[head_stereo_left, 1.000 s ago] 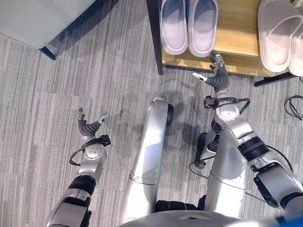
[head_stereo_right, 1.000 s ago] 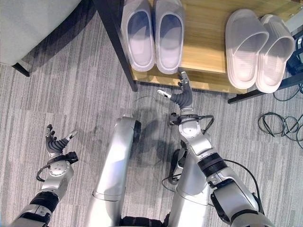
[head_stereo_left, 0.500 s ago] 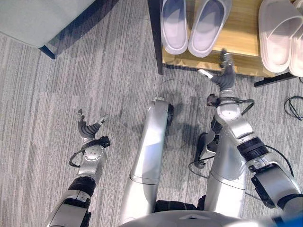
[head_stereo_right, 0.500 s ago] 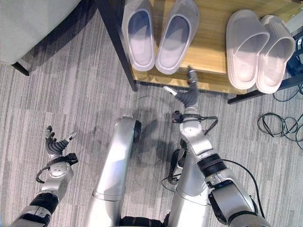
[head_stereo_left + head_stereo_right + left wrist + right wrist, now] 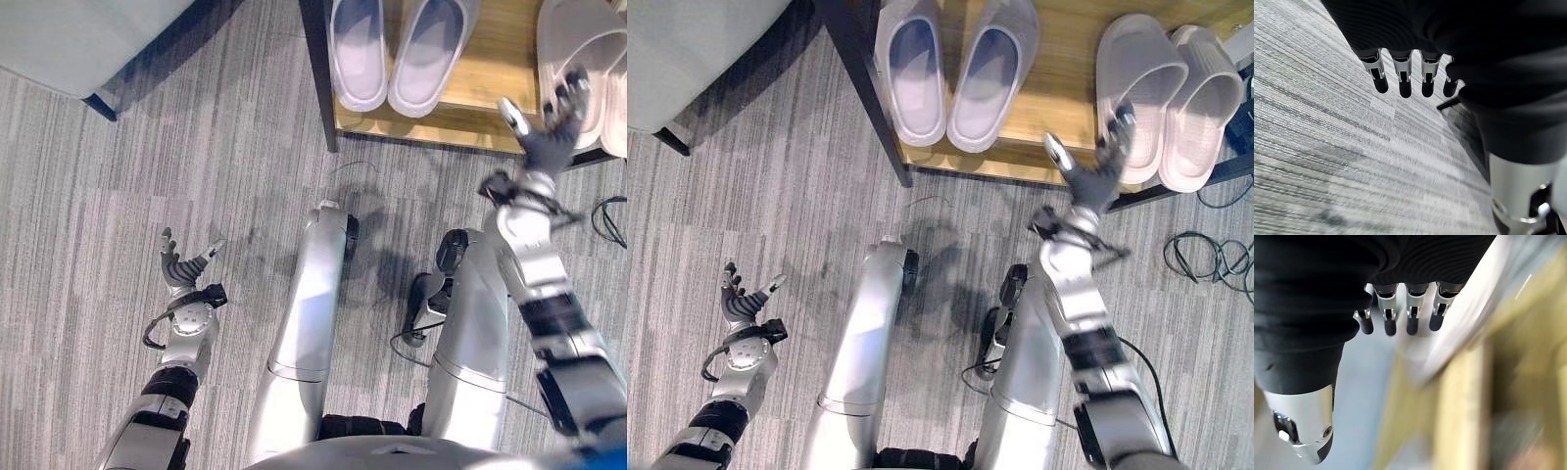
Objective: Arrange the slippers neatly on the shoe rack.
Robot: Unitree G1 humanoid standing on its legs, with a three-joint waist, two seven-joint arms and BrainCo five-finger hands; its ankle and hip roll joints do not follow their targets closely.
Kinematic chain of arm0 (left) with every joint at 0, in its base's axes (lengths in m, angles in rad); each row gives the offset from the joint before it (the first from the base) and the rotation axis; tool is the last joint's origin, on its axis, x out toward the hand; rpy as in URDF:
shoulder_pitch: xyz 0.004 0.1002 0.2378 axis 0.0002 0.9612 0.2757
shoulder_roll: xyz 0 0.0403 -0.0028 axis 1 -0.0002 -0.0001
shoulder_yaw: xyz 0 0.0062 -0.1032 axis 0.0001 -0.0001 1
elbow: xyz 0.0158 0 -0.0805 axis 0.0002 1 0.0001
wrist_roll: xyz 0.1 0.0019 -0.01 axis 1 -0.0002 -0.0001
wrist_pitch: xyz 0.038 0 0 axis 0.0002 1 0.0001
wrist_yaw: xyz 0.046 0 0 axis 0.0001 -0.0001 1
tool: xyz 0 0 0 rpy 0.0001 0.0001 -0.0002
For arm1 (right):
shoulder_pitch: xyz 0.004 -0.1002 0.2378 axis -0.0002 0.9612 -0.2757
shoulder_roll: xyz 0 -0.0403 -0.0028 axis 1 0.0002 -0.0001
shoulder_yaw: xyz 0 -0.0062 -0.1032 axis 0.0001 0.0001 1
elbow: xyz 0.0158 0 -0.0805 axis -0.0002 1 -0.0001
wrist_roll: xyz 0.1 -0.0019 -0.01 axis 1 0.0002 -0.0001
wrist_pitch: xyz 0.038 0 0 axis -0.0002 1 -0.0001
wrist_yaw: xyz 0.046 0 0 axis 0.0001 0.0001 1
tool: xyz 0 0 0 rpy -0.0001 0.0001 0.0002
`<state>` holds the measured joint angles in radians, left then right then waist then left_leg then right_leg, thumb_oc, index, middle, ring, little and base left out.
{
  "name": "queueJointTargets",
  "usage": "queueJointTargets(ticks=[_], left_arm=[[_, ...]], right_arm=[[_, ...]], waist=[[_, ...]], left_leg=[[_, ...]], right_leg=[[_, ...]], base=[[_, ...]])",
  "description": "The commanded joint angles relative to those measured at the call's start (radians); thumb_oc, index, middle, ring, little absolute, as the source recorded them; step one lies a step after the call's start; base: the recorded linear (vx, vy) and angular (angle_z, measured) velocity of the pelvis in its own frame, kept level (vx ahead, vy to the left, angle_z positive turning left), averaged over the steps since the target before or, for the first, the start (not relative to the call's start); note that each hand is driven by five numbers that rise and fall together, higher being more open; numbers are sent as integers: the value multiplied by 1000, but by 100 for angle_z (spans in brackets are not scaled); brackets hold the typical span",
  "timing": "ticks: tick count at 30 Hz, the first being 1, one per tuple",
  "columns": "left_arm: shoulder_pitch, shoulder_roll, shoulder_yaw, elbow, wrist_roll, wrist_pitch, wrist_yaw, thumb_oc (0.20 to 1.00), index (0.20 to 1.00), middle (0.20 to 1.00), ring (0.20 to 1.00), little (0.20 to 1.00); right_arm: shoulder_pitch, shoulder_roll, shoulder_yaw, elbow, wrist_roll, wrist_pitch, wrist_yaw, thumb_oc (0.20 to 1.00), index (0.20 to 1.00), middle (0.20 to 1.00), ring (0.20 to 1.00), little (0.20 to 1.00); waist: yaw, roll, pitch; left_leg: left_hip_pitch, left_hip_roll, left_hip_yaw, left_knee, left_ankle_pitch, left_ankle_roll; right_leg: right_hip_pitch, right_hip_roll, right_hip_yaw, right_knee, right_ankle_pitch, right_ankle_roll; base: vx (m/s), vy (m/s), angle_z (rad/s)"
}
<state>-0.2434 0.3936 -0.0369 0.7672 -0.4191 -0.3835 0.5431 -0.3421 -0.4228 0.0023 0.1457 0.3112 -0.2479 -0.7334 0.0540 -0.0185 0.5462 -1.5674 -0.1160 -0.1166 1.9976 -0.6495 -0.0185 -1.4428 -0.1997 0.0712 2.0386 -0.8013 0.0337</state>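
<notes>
Overhead, left eye view: wooden shoe rack (image 5: 490, 69) carrying one lilac slipper pair (image 5: 397, 49) and one pink slipper pair (image 5: 578, 69); right hand (image 5: 542, 132) with fingers spread, empty, over the pink pair's near end. Right eye view: left hand (image 5: 745, 305) with relaxed straight fingers, empty, above grey carpet (image 5: 774, 176). Wrist views: both hands' fingers straight.
</notes>
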Motion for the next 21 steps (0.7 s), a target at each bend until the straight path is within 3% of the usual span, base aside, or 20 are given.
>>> queueJointTargets(ticks=[1, 4, 5, 8, 9, 12, 13, 16, 18, 19, 21], left_arm=[[-2, 10, -10, 44, 12, -49, -48, 1000, 1000, 1000, 1000, 1000], [-18, 16, 0, 36, 11, -48, -84, 1000, 1000, 1000, 1000, 1000], [9, 13, 3, 43, -5, -46, -113, 1000, 1000, 1000, 1000, 1000], [41, 6, -18, 79, -14, -32, -165, 1000, 1000, 1000, 1000, 1000], [57, -7, -36, 107, -24, -17, -202, 1000, 1000, 1000, 1000, 1000], [85, -27, -61, 177, -10, 6, -243, 1000, 1000, 1000, 1000, 1000], [102, -54, -74, 231, 13, 22, -268, 1000, 1000, 1000, 1000, 1000], [137, -104, -111, 310, 72, 63, -305, 1000, 1000, 1000, 1000, 1000], [166, -128, -125, 336, 104, 79, -313, 1000, 1000, 1000, 1000, 1000], [181, -149, -131, 357, 128, 92, -313, 1000, 1000, 1000, 1000, 1000], [201, -164, -144, 365, 150, 98, -312, 1000, 1000, 1000, 1000, 1000]], right_arm=[[-72, 11, -99, 11, 2, -59, -45, 1000, 1000, 1000, 1000, 1000], [-39, 29, -150, 108, 26, -53, -27, 1000, 1000, 1000, 1000, 1000], [8, 54, -165, 197, 51, -45, -7, 1000, 1000, 1000, 1000, 1000], [32, 100, -180, 383, 155, -60, 32, 1000, 1000, 1000, 1000, 1000], [50, 142, -178, 481, 225, -73, 68, 1000, 1000, 1000, 1000, 1000], [67, 182, -181, 686, 311, -75, 138, 1000, 1000, 1000, 1000, 1000], [88, 207, -170, 792, 335, -64, 181, 1000, 1000, 1000, 1000, 1000], [133, 227, -126, 935, 274, -18, 229, 1000, 1000, 1000, 1000, 1000], [159, 228, -109, 993, 234, 6, 246, 1000, 1000, 1000, 1000, 1000], [179, 230, -121, 1036, 221, 22, 260, 1000, 1000, 1000, 1000, 1000], [212, 236, -120, 1065, 212, 31, 271, 1000, 1000, 1000, 1000, 1000]], waist=[[6, -64, -26], [0, -62, -36], [-3, -59, -98], [4, -60, -129], [9, -65, -151], [24, -71, -175], [31, -74, -196], [48, -79, -256], [55, -76, -277], [57, -71, -313], [55, -67, -345]], left_leg=[[-3, -35, -106, -124, 25, 6], [-3, -4, -116, -216, 107, 11], [2, 20, -125, -284, 152, 14], [139, 62, -132, -451, 203, 12], [238, 79, -132, -568, 223, 11], [415, 94, -134, -750, 268, 10], [537, 98, -125, -884, 301, 8], [754, 111, -145, -1116, 348, 14], [887, 122, -158, -1261, 395, 13], [983, 127, -164, -1410, 460, 6], [1100, 139, -169, -1555, 507, -6]], right_leg=[[55, -42, 99, -103, 298, -43], [72, -66, 43, -212, 317, -29], [81, -83, -6, -297, 327, -21], [204, -82, -72, -472, 348, -25], [291, -72, -101, -586, 352, -27], [461, -55, -150, -782, 367, -36], [576, -45, -177, -923, 389, -33], [789, -29, -226, -1154, 417, -28], [915, -16, -261, -1282, 472, -4], [1004, -9, -298, -1410, 530, -3], [1114, 3, -321, -1538, 566, 3]], base=[[-116, 10, 11], [-79, 7, 9], [-17, -3, 9], [-9, -50, 16], [23, -116, 17], [71, -121, 20], [179, -164, 21], [233, -119, 17], [185, -66, 17], [182, -53, 13], [241, -53, 18]])
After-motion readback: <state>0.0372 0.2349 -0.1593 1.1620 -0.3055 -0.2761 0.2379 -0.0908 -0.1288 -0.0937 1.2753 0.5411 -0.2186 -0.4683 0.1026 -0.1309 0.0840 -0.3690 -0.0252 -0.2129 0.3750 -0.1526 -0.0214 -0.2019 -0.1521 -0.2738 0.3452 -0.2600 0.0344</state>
